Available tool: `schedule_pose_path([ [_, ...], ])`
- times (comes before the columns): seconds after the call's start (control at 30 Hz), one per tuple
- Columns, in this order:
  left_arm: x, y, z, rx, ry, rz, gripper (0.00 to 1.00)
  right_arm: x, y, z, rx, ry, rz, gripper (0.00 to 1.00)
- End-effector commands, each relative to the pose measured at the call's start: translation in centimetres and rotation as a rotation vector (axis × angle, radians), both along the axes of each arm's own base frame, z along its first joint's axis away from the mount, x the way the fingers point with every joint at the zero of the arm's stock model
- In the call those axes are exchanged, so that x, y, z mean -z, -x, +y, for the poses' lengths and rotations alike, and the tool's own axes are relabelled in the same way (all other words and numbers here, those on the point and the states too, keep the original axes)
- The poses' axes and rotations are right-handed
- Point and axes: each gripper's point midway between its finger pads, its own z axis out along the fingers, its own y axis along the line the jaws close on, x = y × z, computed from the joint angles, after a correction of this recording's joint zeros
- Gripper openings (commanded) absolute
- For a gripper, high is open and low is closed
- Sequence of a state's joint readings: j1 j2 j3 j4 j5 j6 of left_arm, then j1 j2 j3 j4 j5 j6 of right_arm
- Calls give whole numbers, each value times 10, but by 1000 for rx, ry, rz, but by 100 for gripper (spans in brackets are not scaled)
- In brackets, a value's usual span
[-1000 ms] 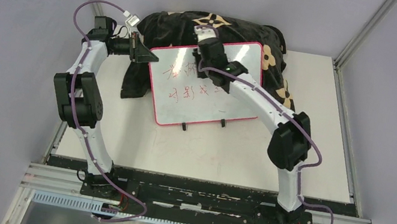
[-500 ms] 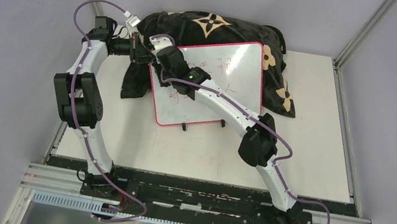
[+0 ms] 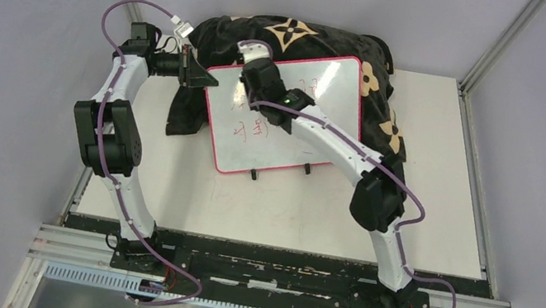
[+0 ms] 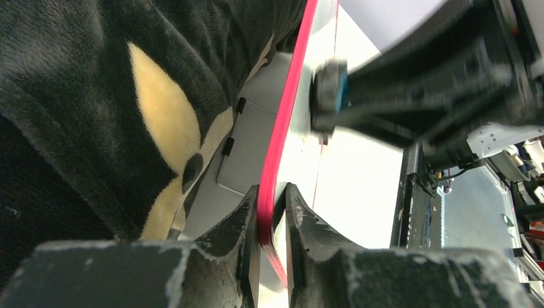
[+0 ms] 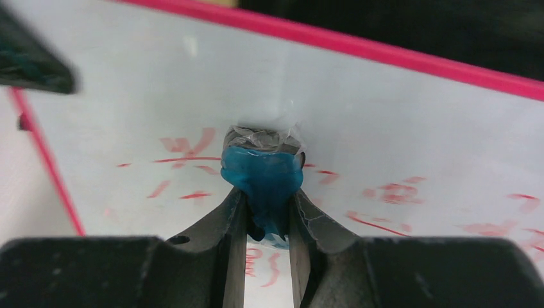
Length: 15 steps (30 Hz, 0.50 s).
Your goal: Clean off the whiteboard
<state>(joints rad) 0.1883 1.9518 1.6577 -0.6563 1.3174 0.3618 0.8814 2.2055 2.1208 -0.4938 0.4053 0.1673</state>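
The whiteboard (image 3: 327, 113) leans tilted against a black floral cushion (image 3: 297, 37), its pink-red frame and two black feet toward me. Red handwriting remains at its lower left and faint smears higher up (image 5: 179, 151). My left gripper (image 3: 199, 75) is shut on the board's left frame edge (image 4: 272, 192). My right gripper (image 3: 255, 63) is shut on a small blue eraser (image 5: 263, 173) and presses it against the board's upper left area. The eraser also shows in the left wrist view (image 4: 330, 93), touching the board face.
The cushion (image 4: 96, 96) lies behind and under the board, spreading to the right (image 3: 387, 127). The white table top (image 3: 446, 200) extends right and in front. Grey walls and metal posts (image 3: 494, 40) enclose the back.
My right gripper with the eraser swept left across the board's top, then came back a little to the right. The upper writing has faded. The left gripper has not moved.
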Motion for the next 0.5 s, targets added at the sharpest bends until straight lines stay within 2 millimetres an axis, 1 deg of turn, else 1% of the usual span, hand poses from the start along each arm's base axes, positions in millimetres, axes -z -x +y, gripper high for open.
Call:
schedule_pose_path([
  [0.0,-11,1,-3,2,-78,-86,3,-26,-61,-105,245,-20,-68,1],
  [0.13,-14,2,-2,1,-81,-90,3,-33,-75,-161,329,-27,-71,1],
  [0.17,-14,2,-2,2,-82,-90,3,-34,-80,-179,360,-27,-70,1],
  [0.27,-16,2,-2,1,-87,-95,3,-34,-86,-213,405,-42,-61,1],
  [0.33,-16,1,-2,-2,-90,-96,3,-35,-89,-226,408,-55,-55,1],
  [0.37,-17,1,-2,-1,-91,-97,3,-36,-89,-228,402,-59,-52,1],
  [0.43,-18,1,-2,0,-91,-100,3,-38,-89,-223,366,-65,-50,1],
  [0.47,-18,1,-2,-1,-90,-99,3,-38,-89,-217,338,-76,-40,1],
])
